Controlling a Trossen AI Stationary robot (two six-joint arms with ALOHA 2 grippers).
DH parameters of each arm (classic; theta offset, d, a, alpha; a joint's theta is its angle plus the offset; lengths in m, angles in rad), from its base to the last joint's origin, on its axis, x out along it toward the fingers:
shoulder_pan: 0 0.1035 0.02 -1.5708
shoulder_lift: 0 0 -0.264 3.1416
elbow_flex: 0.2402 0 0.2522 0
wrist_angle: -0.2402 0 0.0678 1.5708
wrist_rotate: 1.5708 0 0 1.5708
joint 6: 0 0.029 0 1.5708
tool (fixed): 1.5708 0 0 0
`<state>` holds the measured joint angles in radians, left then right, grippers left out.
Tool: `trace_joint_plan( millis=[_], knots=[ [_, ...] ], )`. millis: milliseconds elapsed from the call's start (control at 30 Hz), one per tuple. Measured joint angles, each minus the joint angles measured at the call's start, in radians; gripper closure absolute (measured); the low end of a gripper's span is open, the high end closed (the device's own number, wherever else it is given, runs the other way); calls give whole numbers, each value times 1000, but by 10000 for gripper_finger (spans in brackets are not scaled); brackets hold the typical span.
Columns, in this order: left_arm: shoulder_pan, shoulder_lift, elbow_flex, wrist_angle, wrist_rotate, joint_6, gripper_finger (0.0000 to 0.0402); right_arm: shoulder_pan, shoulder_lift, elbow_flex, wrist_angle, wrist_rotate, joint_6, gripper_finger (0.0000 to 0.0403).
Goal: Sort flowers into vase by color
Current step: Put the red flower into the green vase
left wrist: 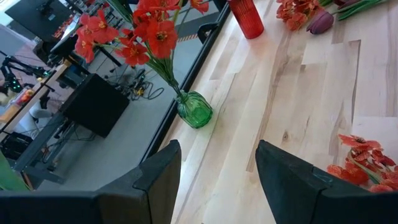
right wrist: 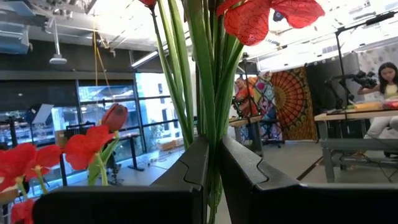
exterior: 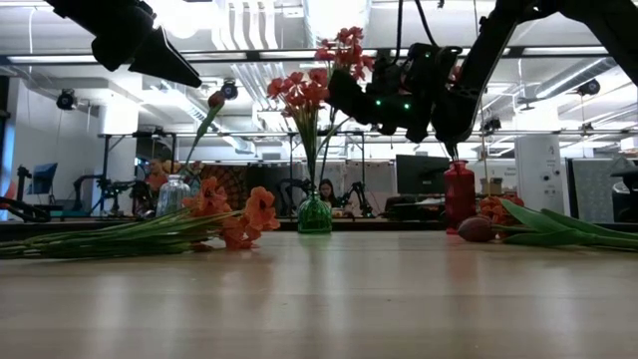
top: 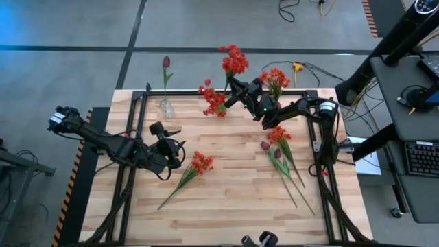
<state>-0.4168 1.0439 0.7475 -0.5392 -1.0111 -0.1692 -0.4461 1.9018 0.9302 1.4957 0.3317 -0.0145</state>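
Right end effector (right wrist: 210, 180) clamped on red flowers' (top: 234, 60) stems, left end effector (left wrist: 217, 180) partly open, empty, no readable writing

Red flowers (top: 234, 60) — upright, stems pinched; orange flowers (top: 201, 163) lying flat.

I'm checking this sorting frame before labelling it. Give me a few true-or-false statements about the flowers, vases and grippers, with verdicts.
1. The right gripper is shut on red flower stems. True.
2. The left gripper holds an orange flower. False: its fingers are open and empty.
3. The green vase already holds red flowers. True.
4. The clear vase is empty. False: one maroon tulip stands in it.
5. An orange flower lies on the table. True.
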Motion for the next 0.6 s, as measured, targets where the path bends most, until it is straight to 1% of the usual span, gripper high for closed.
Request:
trace_joint_plan(
  millis=[367, 600],
  knots=[
    [0, 0, 0, 5, 0, 0, 212, -2, 0, 4, -31, 1, 60, 376],
    [0, 0, 0, 5, 0, 0, 212, -2, -2, 64, -143, 1, 24, 376]
  ],
)
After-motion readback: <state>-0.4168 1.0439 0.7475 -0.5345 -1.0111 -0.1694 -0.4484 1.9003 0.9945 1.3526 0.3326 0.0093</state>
